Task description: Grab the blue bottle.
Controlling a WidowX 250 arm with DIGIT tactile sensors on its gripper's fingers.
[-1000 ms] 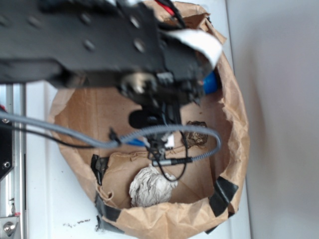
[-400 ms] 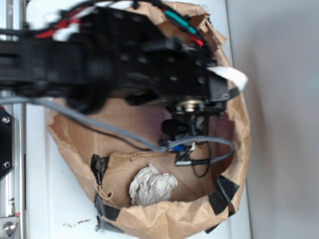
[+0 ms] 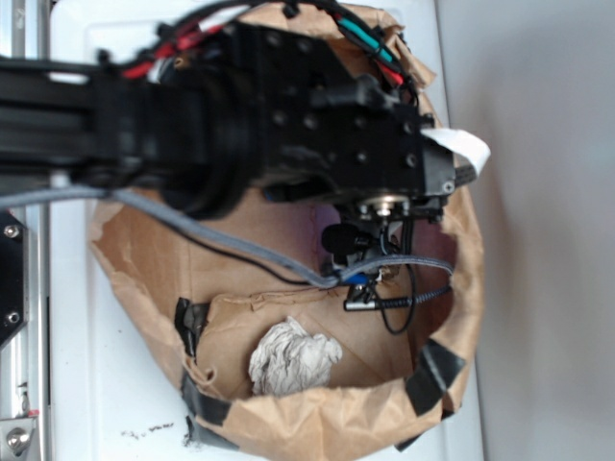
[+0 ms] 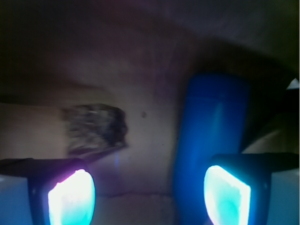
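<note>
Brown paper bag (image 3: 452, 288), blue bottle (image 4: 211, 136), claw (image 4: 150, 192) spread wide

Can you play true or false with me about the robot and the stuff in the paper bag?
1. The blue bottle shows in the wrist view. True.
2. The gripper is squeezing the blue bottle. False: its two lit fingers stand wide apart, and the bottle lies in front of the right one, not clamped between them.
3. A dark rock-like lump lies to the left of the bottle in the wrist view. True.
4. The crumpled white paper ball sits outside the brown paper bag. False: it lies inside the bag, near its lower wall in the exterior view.
5. In the exterior view the blue bottle can be seen whole. False: the black arm hangs over the bag and hides it.
</note>
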